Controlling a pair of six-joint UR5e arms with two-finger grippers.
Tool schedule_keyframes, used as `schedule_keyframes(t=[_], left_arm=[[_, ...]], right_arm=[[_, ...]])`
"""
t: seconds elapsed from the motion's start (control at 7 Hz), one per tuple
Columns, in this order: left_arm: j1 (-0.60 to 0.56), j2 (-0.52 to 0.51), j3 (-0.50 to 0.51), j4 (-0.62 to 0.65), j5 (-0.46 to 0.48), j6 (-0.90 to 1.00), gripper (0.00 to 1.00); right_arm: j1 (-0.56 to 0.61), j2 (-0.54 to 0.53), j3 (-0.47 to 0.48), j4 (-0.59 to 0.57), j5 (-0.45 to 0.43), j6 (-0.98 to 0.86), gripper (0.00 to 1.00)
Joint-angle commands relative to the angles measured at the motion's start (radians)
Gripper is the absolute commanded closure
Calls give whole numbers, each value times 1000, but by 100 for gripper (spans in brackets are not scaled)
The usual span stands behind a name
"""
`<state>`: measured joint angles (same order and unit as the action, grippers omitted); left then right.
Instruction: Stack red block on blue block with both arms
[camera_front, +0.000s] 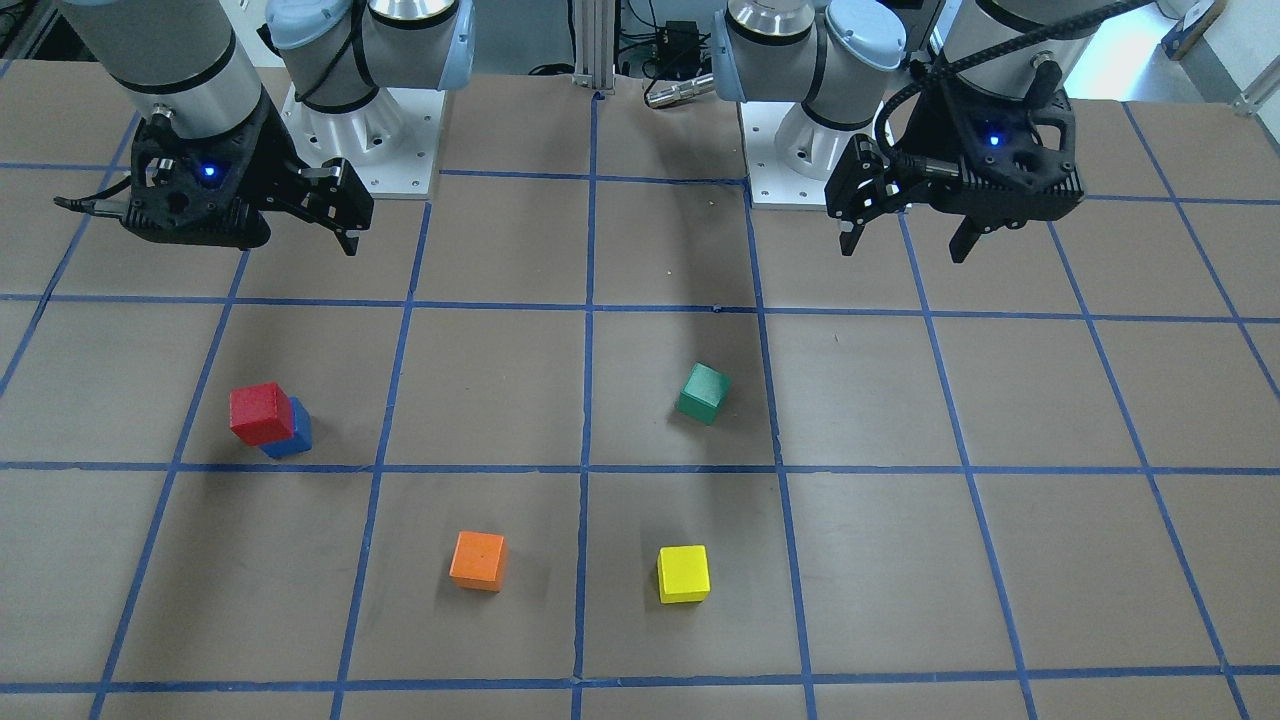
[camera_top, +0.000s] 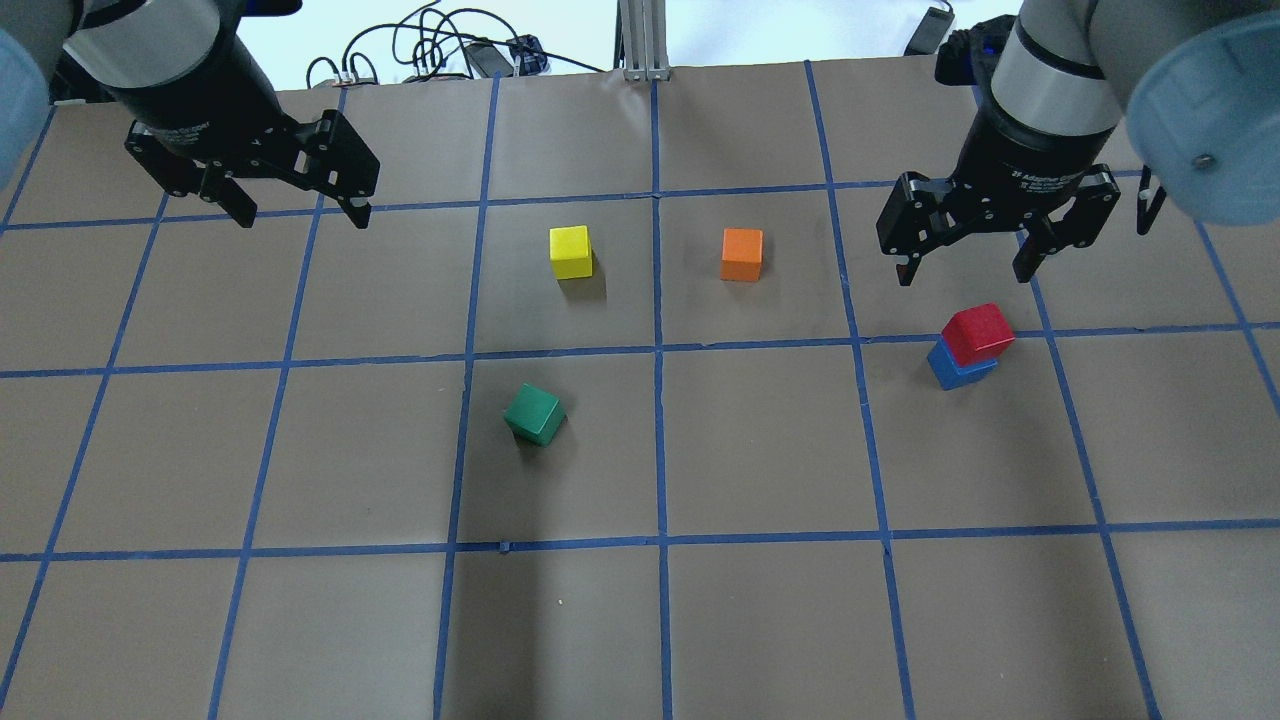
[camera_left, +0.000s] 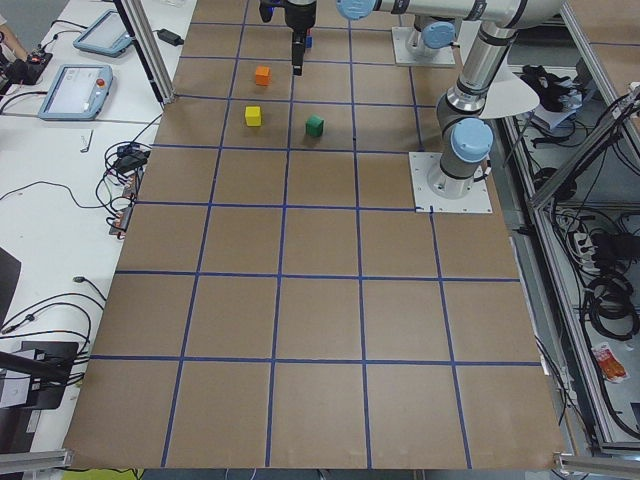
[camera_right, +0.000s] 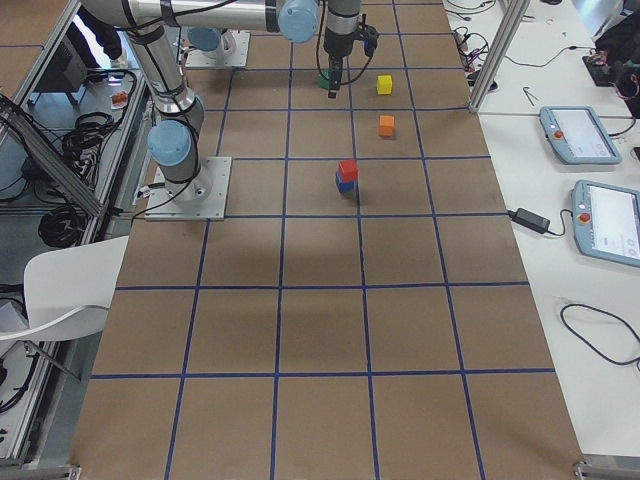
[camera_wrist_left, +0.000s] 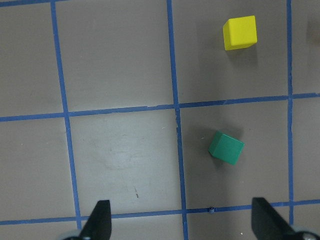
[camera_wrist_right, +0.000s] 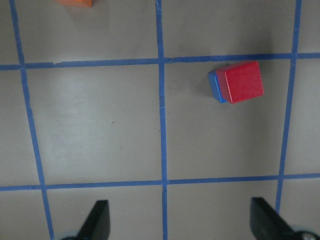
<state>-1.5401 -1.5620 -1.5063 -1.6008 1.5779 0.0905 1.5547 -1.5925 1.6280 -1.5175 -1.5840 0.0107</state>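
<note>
The red block (camera_top: 978, 332) sits on top of the blue block (camera_top: 958, 368), slightly offset, on the right of the table in the overhead view. The stack also shows in the front view, red block (camera_front: 262, 412) on blue block (camera_front: 292, 435), and in the right wrist view, red block (camera_wrist_right: 244, 81) over blue block (camera_wrist_right: 215, 86). My right gripper (camera_top: 965, 270) is open and empty, raised just beyond the stack. My left gripper (camera_top: 300, 215) is open and empty, raised at the far left. Both wrist views show the fingers (camera_wrist_right: 97, 222) (camera_wrist_left: 97, 222) spread wide.
A green block (camera_top: 534, 413) lies turned near the table's middle. A yellow block (camera_top: 570, 251) and an orange block (camera_top: 741, 254) lie farther out, side by side. Blue tape lines grid the brown table (camera_top: 760, 450).
</note>
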Motion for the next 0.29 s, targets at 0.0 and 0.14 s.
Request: schedule_keyframes(t=[0.0,0.14], left_arm=[[0,-1,0,1,1,0,0],[0,0,1,1,5,0,0]], right_arm=[[-1,-4,1,-10,2,2,0],[-1,-4,0,-10,2,2,0]])
